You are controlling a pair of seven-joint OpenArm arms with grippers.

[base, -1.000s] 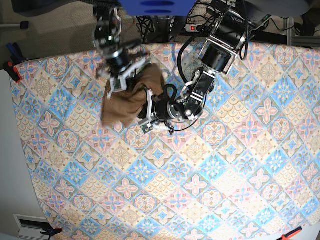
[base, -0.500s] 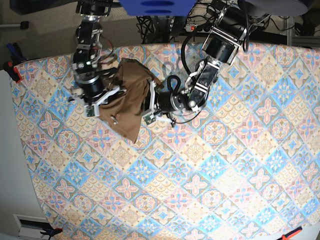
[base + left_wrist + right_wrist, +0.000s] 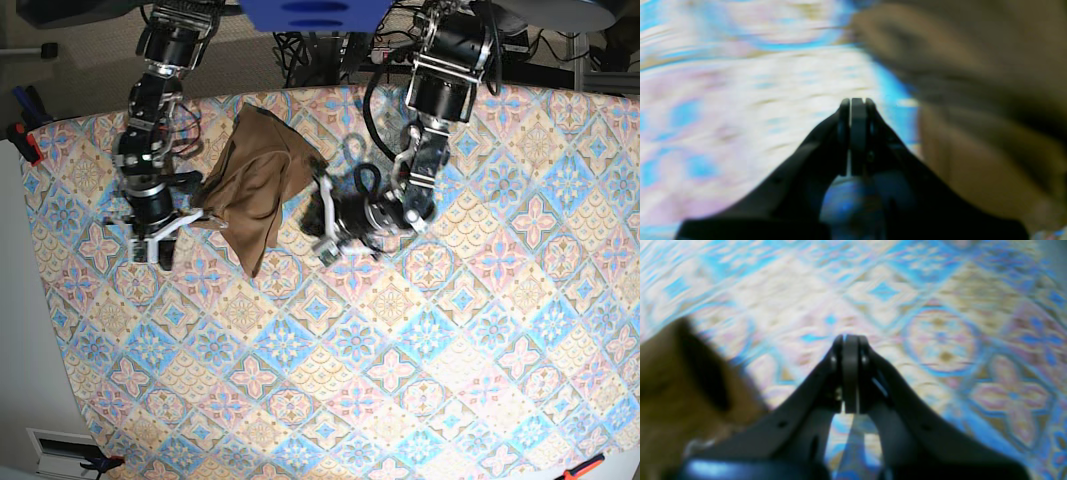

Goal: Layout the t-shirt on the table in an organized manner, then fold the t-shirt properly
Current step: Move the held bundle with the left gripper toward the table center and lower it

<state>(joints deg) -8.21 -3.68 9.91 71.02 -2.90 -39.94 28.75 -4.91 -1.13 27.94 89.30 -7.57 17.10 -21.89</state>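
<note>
Tan-brown t-shirt (image 3: 255, 185) crumpled on table (image 3: 450, 380)

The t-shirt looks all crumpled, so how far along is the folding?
Early. The t-shirt is on the table, bunched and slanted, not spread flat. The left pincer and right pincer are shut beside it, and neither wrist view shows cloth in the pincer. Flattening and every fold remain.

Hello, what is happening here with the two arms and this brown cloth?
Two robot arms are working on a t-shirt on the table. The shirt lies bunched and creased, not spread flat or folded. The right gripper sits at its one side and the left gripper at the other. Both are shut, and the wrist views show no fabric between either gripper's fingers.
</note>
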